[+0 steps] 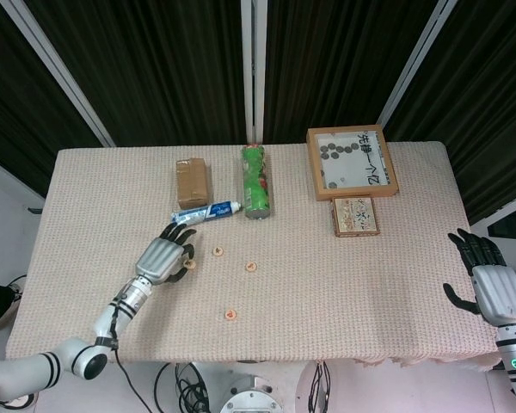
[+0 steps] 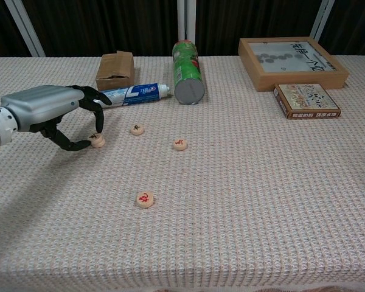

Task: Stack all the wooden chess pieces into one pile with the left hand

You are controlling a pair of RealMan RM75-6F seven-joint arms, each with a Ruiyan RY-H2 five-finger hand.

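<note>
Precision matters as your left hand (image 2: 45, 112) sets a chess piece on top of the leftmost one: line it up with the piece beneath, then let go, while your right hand (image 1: 490, 284) idles empty, fingers spread.

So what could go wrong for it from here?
The left hand pinches one chess piece only at its fingers' tips, so the small disc may slip out. The other three pieces lie scattered, so every carry could drop one. The toothpaste tube lies close behind and might get nudged.
</note>
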